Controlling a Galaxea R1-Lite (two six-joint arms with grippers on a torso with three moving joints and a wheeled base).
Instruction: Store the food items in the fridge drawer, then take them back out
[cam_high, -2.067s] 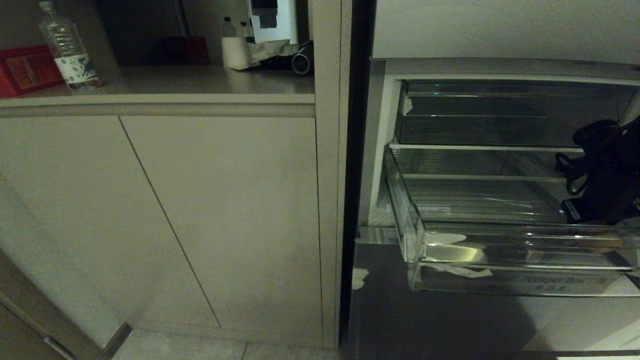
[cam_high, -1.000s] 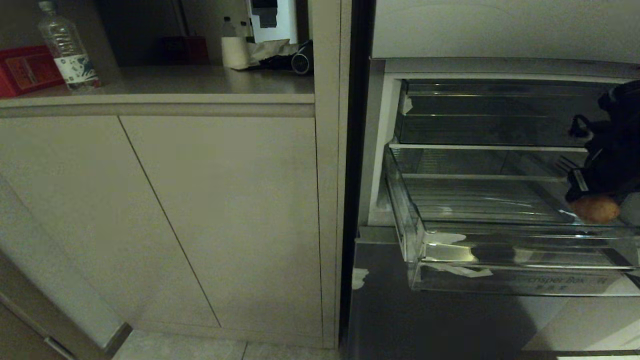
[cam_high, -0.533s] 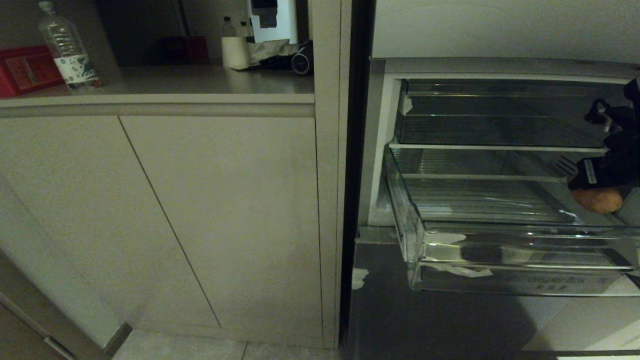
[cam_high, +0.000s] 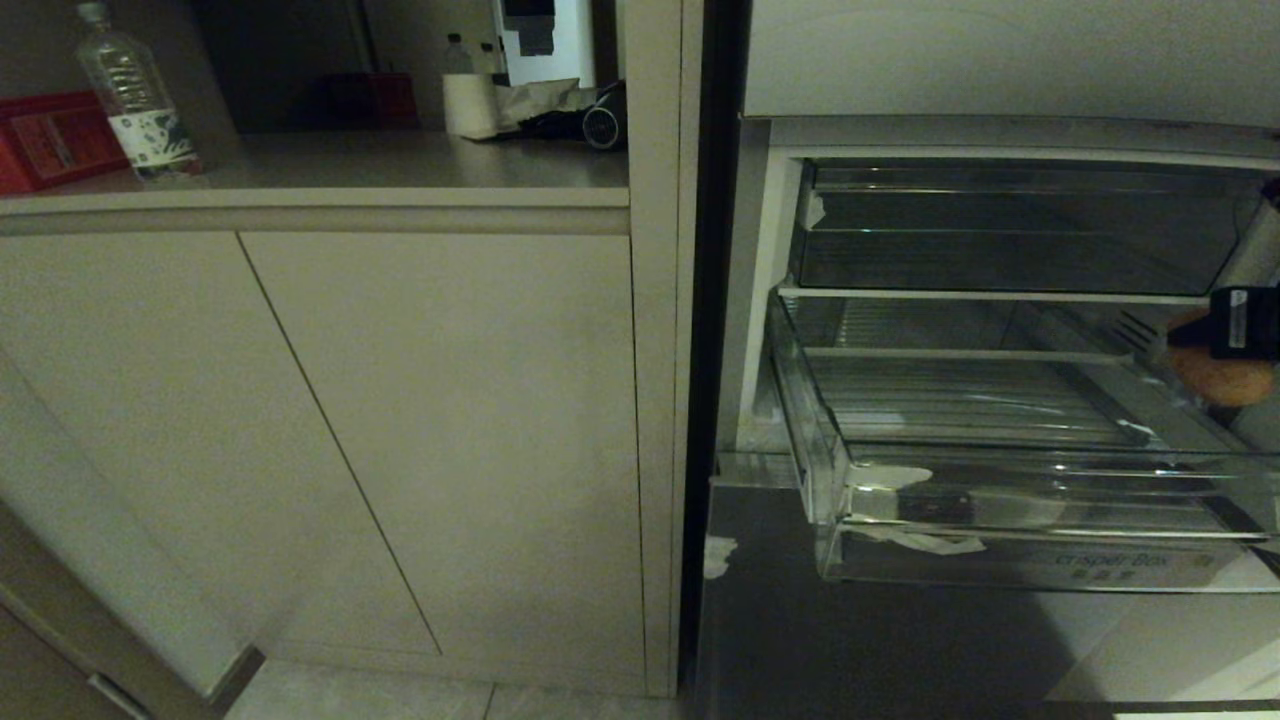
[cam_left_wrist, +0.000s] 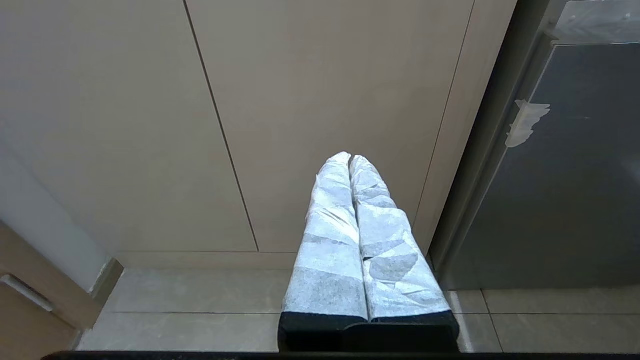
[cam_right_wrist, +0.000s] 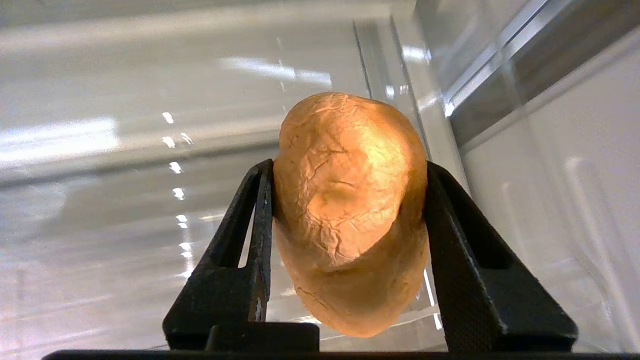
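Right hand (cam_right_wrist: 345, 185) mostly cut off at the head view's right edge, its black jaws clamped on a wrinkled orange-brown food item (cam_right_wrist: 350, 210), above the ribbed clear fridge drawer (cam_high: 1000, 510), left hand (cam_left_wrist: 350, 160) closed, wrapped in pale crinkled tape.

head view: dim, murky; dark shadow on fridge front below drawer (cam_high: 1000, 520) | glare: streaks on drawer's ribbed bottom and front rim | wrist views: bright; drawer surfaces behind orange-brown food item (cam_right_wrist: 350, 210) soft, blurred
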